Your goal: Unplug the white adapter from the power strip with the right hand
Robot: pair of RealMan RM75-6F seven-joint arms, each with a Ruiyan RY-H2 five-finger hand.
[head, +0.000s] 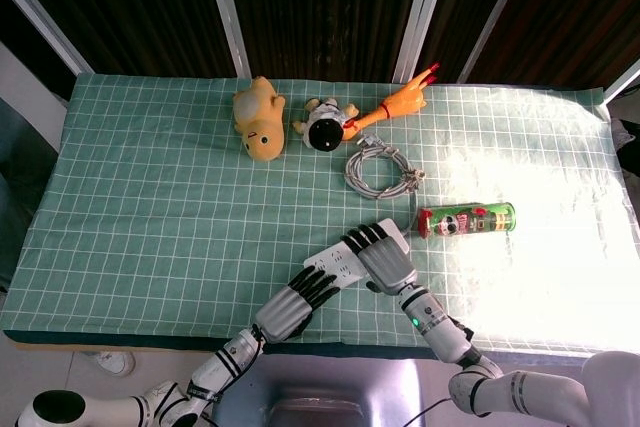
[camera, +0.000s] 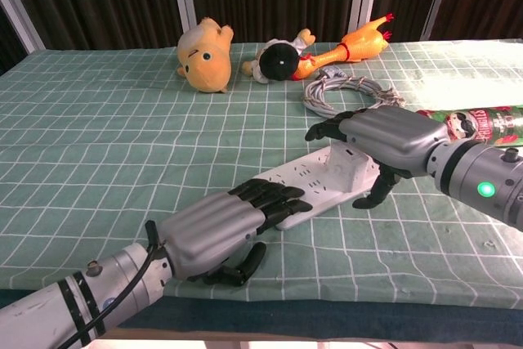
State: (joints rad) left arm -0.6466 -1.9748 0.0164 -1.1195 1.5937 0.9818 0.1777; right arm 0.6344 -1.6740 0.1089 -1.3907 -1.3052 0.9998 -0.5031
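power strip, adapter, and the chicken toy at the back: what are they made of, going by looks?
Power strip: looks like rigid white plastic, smooth with a slight sheen and molded socket slots.
White adapter: same hard white plastic by the look, a blocky molded body, partly covered by the right hand.
Orange chicken toy: probably soft rubber or vinyl, glossy with a rounded molded shape.
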